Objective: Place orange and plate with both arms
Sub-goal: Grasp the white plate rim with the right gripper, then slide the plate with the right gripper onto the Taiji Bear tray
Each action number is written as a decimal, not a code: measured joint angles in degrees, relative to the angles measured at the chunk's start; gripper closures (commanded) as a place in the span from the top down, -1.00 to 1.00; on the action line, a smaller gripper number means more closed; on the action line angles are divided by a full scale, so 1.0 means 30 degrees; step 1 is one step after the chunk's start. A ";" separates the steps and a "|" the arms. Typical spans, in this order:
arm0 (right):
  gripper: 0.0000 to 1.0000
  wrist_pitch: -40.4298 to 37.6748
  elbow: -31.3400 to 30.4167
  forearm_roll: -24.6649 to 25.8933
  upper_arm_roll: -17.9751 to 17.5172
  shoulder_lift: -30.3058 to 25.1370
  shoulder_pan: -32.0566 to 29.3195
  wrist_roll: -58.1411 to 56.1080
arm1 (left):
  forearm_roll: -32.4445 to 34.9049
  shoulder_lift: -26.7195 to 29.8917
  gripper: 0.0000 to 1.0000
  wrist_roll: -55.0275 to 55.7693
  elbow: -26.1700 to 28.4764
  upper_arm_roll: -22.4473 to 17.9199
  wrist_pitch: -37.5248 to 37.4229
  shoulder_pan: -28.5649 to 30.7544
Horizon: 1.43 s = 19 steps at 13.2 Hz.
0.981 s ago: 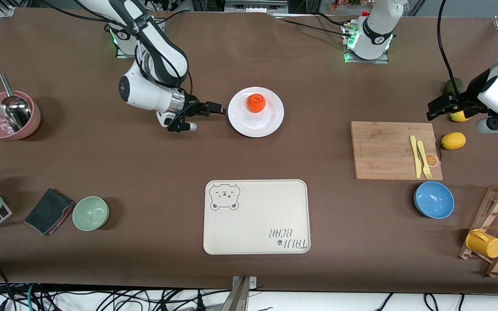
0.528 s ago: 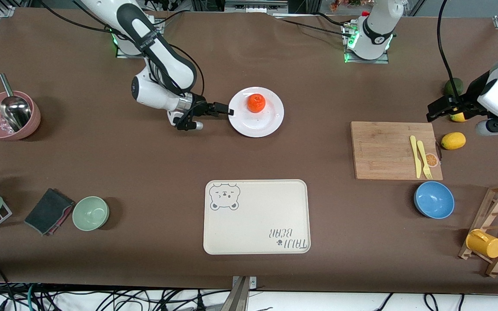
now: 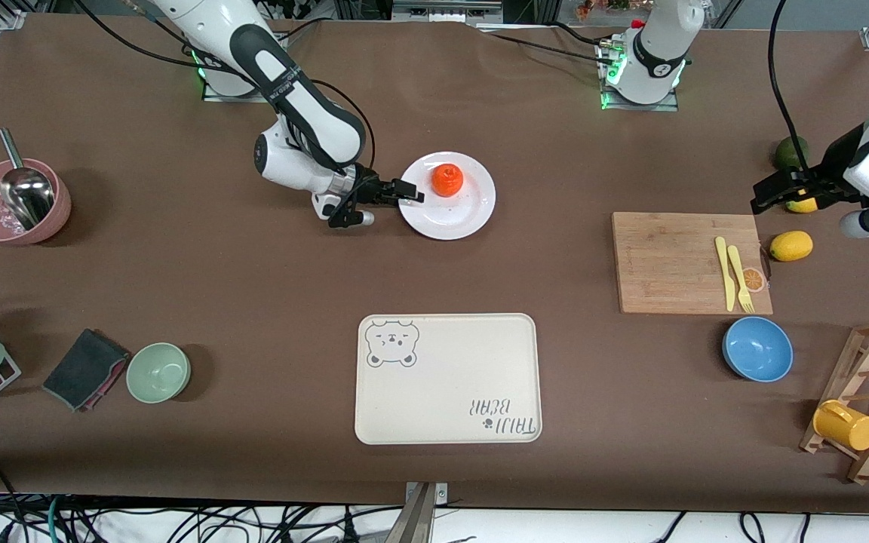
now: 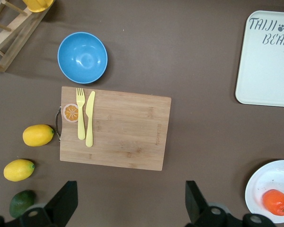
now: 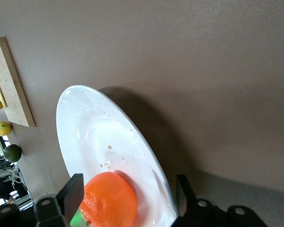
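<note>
The round white shallow plate (image 3: 446, 196) rests flat on the brown desk (image 3: 253, 286), farther from the front camera than the rectangular cream bear-print tray (image 3: 447, 378), and the small glossy orange-red orange (image 3: 447, 179) sits on it, a little off the plate's middle toward the robots' bases. What the coming move turns on is the plate's rim on the side toward the right arm's end of the desk: the right end effector (image 3: 410, 191) is tilted about halfway between level and straight down and points down toward that rim, its fingertips over the rim's edge. In the right wrist view the plate (image 5: 109, 151) and the orange (image 5: 108, 201) lie between the two black fingers (image 5: 71, 191), which stand fairly wide apart, one on each side; they do not appear to be pressing on anything, so I judge nothing is held there. The plate has no long axis, so the approach direction is set only by where the rim is nearest, and the right arm is plainly the nearer arm. The left end effector (image 3: 781, 188) waits well apart from the plate, up over the left arm's end of the desk above the yellow oval lemons (image 3: 790, 245), with its fingers spread wide and empty. The left wrist view shows the bamboo cutting board (image 4: 114, 127) below it and the plate (image 4: 274, 189) toward one corner.
</note>
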<state>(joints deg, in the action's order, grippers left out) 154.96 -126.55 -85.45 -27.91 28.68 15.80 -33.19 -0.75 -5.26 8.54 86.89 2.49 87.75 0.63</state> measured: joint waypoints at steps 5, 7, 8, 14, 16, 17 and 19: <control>-1.00 0.0033 0.0255 -0.0047 0.0070 0.0349 -0.0026 -0.2440 | 0.0000 -0.0099 1.00 0.0000 -0.0010 0.0018 0.0000 0.0253; -1.00 0.0034 0.0452 -0.0066 0.0075 0.0505 -0.0063 -0.2707 | 0.0000 -0.0112 1.00 0.0000 -0.0017 0.0037 0.0000 0.0252; -1.00 -0.0039 0.0577 -0.0132 0.0066 0.0507 -0.0100 -0.2789 | 0.0000 -0.0113 1.00 0.0000 -0.0020 0.0037 0.0000 0.0253; -1.00 -0.0015 0.1413 -0.0253 0.0101 0.0544 -0.0877 -0.2803 | 0.0000 -0.0121 1.00 0.0000 -0.0035 0.0036 0.0000 0.0253; -1.00 -0.0009 0.1992 -0.0264 0.0144 0.0582 -0.1429 -0.2802 | 0.0000 -0.0124 1.00 0.0000 -0.0035 0.0036 0.0000 0.0253; -1.00 -0.0016 0.2394 -0.0281 0.0163 0.0607 -0.1707 -0.2754 | 0.0000 -0.0126 1.00 0.0000 -0.0035 0.0036 0.0000 0.0253; -1.00 -0.0035 0.3486 -0.0315 0.0173 0.0685 -0.2194 -0.2226 | 0.0000 -0.0129 1.00 0.0000 -0.0035 0.0036 0.0000 0.0253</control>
<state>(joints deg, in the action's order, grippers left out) 154.86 -116.09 -86.40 -27.39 30.73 9.22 -39.87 -0.74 -5.65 8.54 86.79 2.59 87.75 1.39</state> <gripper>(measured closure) 0.956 0.000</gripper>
